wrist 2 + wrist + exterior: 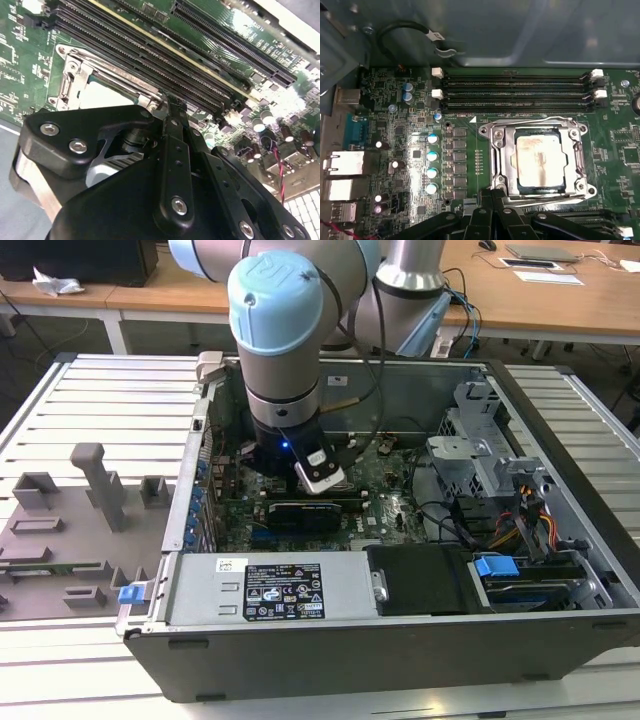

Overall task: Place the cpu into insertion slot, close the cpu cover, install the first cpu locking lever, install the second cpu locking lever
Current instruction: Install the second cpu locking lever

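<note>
I find the cpu, a flat square chip with a dull silver-grey top, seated in the silver-rimmed insertion slot under the thin silver cpu cover frame. I judge it light, rigid, fragile; take by the edges. The black gripper hangs at the socket's edge, fingers seemingly pressed together. Long black memory slots crowd one side
</note>
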{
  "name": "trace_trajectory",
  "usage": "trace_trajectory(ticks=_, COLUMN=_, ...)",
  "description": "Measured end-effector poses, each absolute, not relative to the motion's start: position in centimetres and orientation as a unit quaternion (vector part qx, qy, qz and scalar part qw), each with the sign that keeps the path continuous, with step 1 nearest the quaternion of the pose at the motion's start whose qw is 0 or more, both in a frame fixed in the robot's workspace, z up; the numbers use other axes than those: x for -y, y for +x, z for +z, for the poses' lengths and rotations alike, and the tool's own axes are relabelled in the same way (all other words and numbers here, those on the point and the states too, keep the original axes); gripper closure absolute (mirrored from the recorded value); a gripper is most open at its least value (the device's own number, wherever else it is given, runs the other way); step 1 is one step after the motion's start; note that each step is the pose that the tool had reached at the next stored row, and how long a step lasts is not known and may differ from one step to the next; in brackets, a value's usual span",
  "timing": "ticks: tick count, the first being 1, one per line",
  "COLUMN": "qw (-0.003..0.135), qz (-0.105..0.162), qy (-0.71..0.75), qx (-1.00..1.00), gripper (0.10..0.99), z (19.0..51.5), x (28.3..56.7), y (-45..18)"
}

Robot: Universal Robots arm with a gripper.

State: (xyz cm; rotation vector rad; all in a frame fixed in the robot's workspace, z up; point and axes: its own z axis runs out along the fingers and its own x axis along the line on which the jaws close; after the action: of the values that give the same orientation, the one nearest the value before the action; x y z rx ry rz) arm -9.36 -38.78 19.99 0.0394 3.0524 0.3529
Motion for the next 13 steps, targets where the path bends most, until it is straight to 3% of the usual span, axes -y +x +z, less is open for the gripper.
trace_trajectory(ticks=10, qw=0.034, qz=0.117, qy=0.012, qx=-0.993, gripper=0.98, z=20.8, x=38.8, y=-9.4)
trace_trajectory(ticks=13, qw=0.034, qz=0.105, qy=0.011, qx=-0.994, gripper=0.98, z=21.9, x=38.8, y=-9.4)
